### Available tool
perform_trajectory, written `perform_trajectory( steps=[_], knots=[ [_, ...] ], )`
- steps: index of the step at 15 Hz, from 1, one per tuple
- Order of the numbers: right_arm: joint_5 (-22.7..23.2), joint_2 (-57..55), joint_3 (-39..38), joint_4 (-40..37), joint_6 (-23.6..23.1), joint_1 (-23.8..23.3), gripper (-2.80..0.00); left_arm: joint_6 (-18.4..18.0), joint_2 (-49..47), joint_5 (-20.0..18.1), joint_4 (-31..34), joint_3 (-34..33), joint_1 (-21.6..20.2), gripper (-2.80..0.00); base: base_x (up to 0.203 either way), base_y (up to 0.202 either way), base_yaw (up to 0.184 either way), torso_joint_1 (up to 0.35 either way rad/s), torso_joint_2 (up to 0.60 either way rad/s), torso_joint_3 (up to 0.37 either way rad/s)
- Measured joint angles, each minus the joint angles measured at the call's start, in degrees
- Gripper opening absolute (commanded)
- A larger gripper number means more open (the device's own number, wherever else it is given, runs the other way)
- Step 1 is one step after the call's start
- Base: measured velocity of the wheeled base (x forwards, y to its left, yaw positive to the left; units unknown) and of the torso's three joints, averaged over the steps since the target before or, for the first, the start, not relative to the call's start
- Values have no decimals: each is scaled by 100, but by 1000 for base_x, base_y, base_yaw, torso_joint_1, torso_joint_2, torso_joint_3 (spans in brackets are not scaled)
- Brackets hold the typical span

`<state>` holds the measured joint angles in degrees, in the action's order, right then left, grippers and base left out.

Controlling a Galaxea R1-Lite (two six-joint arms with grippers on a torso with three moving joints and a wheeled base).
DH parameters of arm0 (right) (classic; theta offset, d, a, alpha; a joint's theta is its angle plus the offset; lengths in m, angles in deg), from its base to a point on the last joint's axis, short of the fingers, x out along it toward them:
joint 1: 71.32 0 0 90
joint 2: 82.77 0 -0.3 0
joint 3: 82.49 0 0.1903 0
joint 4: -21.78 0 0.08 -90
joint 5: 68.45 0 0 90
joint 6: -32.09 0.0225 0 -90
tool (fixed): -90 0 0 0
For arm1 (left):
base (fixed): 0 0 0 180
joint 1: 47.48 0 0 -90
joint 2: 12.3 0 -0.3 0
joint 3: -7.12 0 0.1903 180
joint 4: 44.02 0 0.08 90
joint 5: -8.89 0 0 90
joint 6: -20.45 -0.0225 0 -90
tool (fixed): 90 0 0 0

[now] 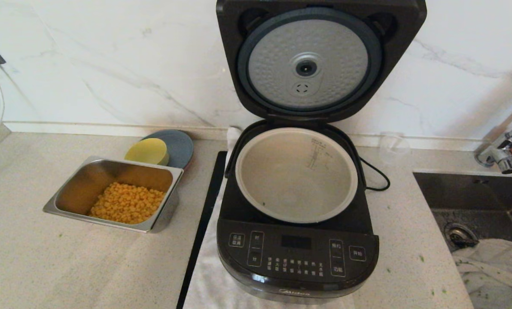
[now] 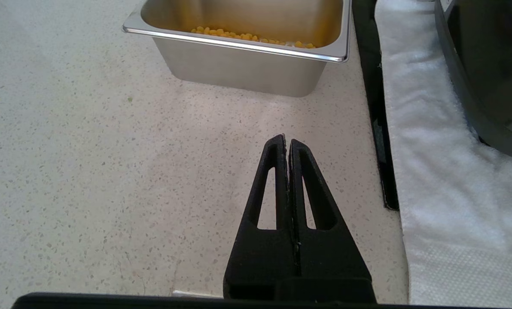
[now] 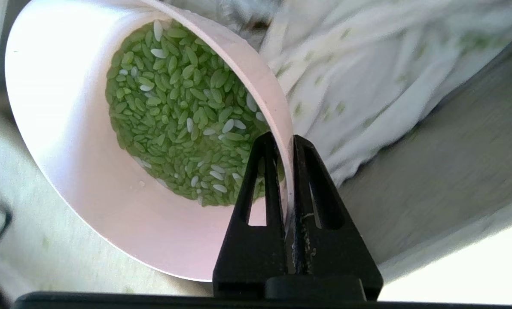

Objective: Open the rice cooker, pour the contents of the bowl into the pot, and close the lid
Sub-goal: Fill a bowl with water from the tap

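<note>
Glossy black, the rice cooker (image 1: 297, 240) is seen standing on a white cloth (image 2: 436, 171) with the lid (image 1: 309, 60) raised fully back, its dimpled silver disc facing forward. The pot (image 1: 297, 176) is exposed and looks almost empty. Opening is judged done; the pour is the step in hand. The bowl (image 3: 80, 146) is carried tilted near a crumpled cloth (image 3: 367, 73), outside the head view, so its distance from the cooker cannot be told. The next move is judged to call for bringing it over the pot rim before tipping further. The rim is pinched by the right gripper (image 3: 285, 146), one finger inside, one outside. Green grain-like contents (image 3: 183, 116) are heaped within. The left gripper (image 2: 287, 143) is held closed and empty above the counter (image 2: 88, 171), near a steel tray (image 2: 247, 68) of corn.
</note>
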<state>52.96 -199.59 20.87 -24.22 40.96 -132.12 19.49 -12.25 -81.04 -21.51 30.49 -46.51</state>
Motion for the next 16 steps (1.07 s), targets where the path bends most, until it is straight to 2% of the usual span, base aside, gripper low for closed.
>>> perform_trajectory(
  steps=[3,7,16],
  knots=[
    [13,-459,507,-4,73,-184,-280,1,0,1,0,0,0,-280,0,0,0,0,0,0],
    [13,-936,1030,-5,432,-243,-280,2,0,-2,0,0,0,-280,0,0,0,0,0,0],
    [117,-1240,1187,-228,437,-240,-280,1,0,-2,0,0,0,-280,0,0,0,0,0,0]
  ],
)
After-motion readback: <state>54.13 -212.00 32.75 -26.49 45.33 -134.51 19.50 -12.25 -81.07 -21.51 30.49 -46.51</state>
